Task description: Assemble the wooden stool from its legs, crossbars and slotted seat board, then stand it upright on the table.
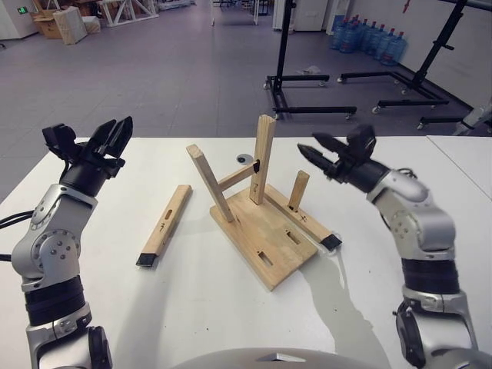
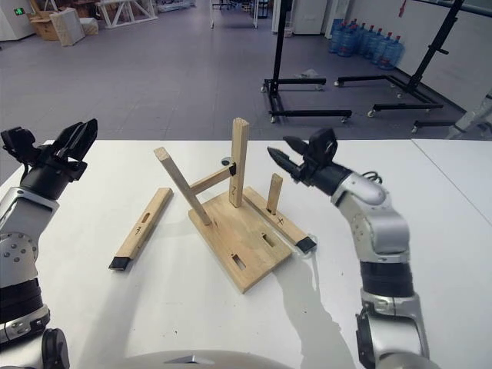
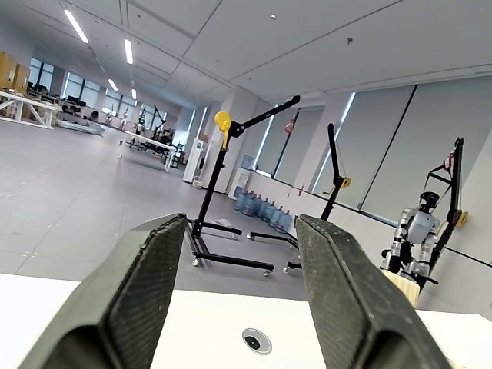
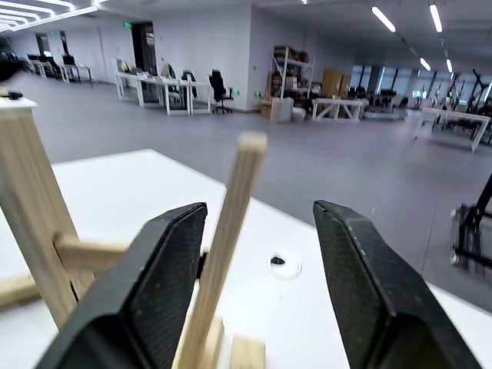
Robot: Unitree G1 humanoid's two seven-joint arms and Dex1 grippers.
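Stool, part-built: leg frame (image 1: pixel 263 157) upright on seat board (image 1: pixel 265 234), spare leg (image 1: pixel 165 223) alongside; left gripper (image 1: pixel 117 129) and right gripper (image 1: pixel 309 144) wide, empty; risk: a careless nudge probably topples the frame.

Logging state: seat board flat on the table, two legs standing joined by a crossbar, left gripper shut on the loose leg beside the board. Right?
One error: the left gripper is open and empty, raised clear of the loose leg, which lies on the table beside the seat board. The left eye view shows it. The rest holds.
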